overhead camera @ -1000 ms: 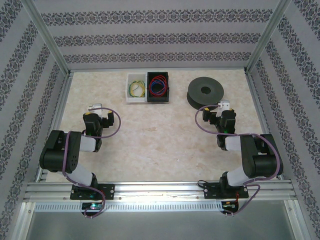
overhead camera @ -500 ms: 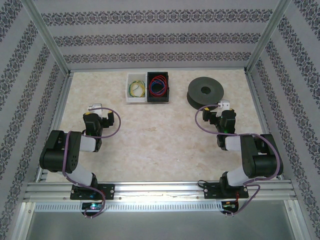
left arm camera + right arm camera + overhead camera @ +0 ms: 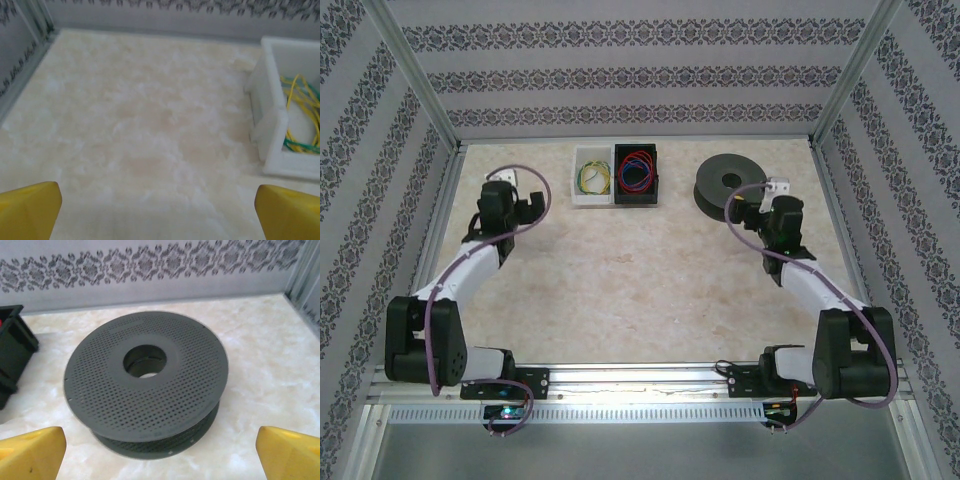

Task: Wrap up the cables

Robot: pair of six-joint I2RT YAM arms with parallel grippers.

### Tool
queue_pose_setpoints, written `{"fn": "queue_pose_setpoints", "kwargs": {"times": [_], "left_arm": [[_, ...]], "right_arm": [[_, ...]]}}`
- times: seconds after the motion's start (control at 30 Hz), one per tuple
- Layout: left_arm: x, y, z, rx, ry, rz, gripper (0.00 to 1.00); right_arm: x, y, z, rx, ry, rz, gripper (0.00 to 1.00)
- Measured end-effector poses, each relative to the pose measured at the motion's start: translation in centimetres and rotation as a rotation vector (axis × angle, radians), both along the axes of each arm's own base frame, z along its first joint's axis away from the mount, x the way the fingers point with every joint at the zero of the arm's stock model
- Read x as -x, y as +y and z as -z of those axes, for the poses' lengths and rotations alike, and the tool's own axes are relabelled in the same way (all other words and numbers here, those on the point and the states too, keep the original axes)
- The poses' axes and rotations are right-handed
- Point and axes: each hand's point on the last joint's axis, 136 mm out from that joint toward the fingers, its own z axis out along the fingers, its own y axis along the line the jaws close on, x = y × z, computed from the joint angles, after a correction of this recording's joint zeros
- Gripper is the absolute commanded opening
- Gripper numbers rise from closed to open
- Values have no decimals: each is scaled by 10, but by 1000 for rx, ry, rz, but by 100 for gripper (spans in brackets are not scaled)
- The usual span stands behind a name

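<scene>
Red wire [image 3: 642, 153] in black bin [image 3: 637, 198]; L claw [image 3: 160, 209], R claw [image 3: 160, 450] spread wide

A pale, marbled beige counter [image 3: 640, 270] sits inside an enclosure of walls [image 3: 630, 70] papered in grey floral bands (aluminium posts [image 3: 415, 75] mark the back corners), under soft, even light.
</scene>
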Motion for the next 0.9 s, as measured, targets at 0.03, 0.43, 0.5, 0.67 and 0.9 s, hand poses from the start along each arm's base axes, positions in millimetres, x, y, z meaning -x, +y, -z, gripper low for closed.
{"fn": "queue_pose_setpoints", "kwargs": {"times": [0.03,0.43,0.5,0.67,0.9], "left_arm": [[-2,-2,-1,13,44,6,99],[38,-34,11,174,494,102,99],[46,-35,9,181,518,105,99],[53,-37,10,190,542,110,99],[55,-37,14,190,553,109,99]], "right_arm": [[-2,0,-3,-27,31,0,98],[-18,-31,9,-409,301,43,98],[-22,-40,25,-456,334,62,98],[-33,-63,75,-589,401,116,93],[-48,-56,107,-686,430,88,89]]}}
